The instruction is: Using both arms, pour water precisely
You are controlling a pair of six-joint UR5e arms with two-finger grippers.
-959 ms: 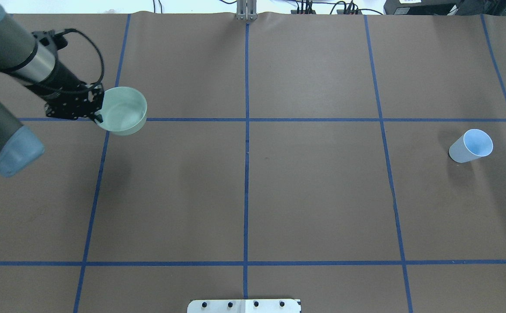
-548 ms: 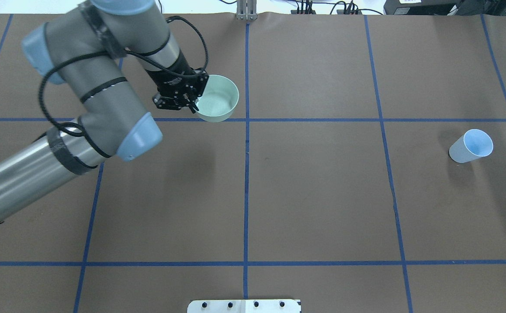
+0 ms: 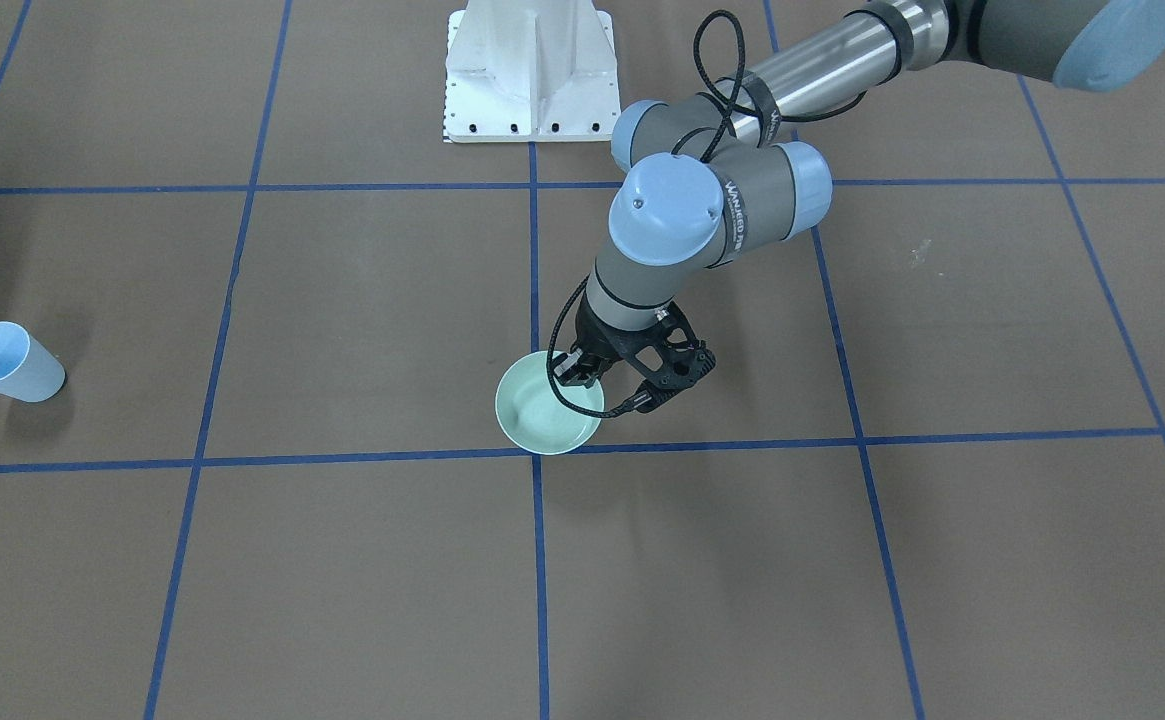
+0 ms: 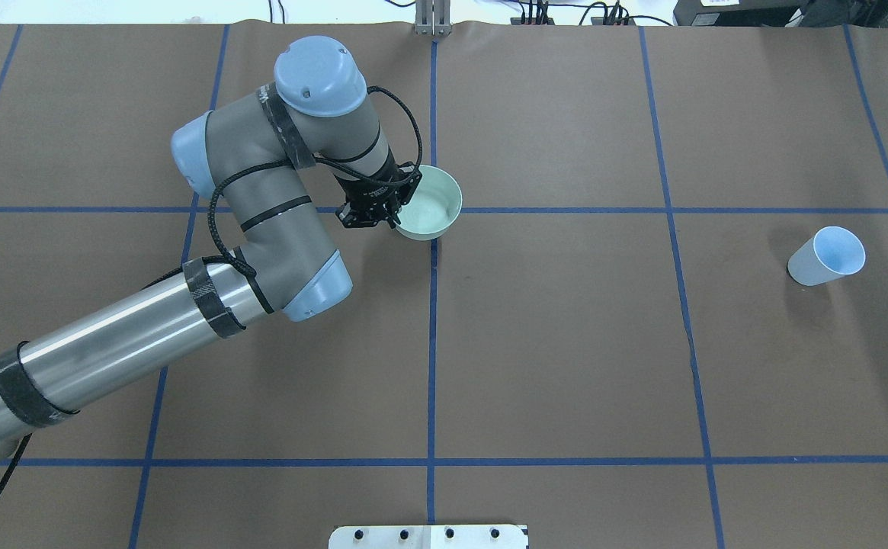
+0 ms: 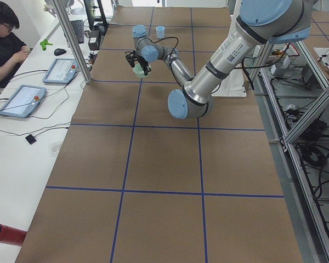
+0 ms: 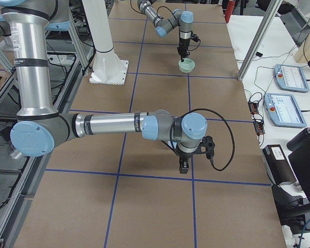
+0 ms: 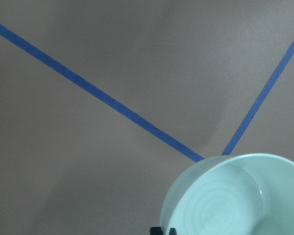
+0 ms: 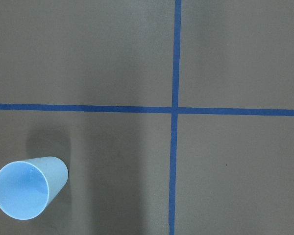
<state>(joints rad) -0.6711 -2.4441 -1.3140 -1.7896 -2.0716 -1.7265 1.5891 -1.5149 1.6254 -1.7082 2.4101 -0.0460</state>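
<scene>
Brown table, blue tape grid; left hand grips bowl; operator alongside.

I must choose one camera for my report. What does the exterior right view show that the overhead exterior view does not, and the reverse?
Only exterior right shows the right arm and the right claw, pointing down. Only the overhead shows the blue cup. Both show the left claw shut on the rim of the green bowl.

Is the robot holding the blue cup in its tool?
No, the left tool grips the rim of the green bowl, while the blue cup stands alone, far off to the side.
</scene>
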